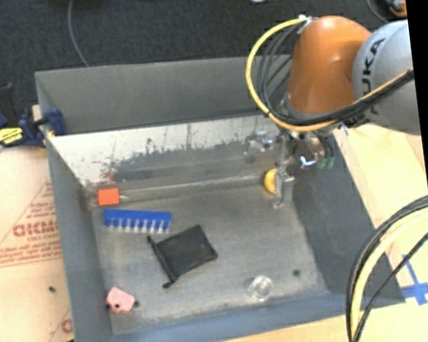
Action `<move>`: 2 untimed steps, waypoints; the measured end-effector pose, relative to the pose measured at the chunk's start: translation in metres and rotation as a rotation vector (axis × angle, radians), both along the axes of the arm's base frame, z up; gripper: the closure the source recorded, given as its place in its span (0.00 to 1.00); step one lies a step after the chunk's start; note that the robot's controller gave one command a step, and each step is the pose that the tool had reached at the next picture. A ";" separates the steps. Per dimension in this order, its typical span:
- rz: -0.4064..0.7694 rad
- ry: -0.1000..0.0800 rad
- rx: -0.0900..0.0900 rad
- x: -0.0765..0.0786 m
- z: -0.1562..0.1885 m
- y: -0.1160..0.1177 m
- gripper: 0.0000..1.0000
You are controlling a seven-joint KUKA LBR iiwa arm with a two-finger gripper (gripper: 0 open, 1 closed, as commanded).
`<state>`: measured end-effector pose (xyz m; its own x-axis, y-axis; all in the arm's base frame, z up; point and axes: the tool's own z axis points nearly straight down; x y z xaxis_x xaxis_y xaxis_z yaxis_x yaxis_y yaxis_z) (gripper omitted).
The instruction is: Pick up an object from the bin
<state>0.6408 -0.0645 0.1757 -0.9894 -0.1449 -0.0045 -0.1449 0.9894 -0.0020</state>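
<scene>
Small yellow ball point(269, 182) just beside gripper point(283, 187)

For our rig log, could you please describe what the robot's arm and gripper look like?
The arm is silver-grey and rounded, with black lettering partly visible. An orange dome-shaped cover sits at its wrist, ringed by yellow and black cables. The gripper is small, silvery metal.

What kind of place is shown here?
Probably a robotics lab test station: a robot arm with an orange cover hangs over a grey metal bin holding small things, such as a blue comb and an orange block.
</scene>
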 end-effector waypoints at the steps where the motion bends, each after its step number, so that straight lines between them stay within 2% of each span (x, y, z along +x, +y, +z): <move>1: -0.191 -0.001 0.001 -0.009 -0.037 0.012 0.00; 2: -0.055 -0.006 0.000 0.004 -0.013 0.083 0.00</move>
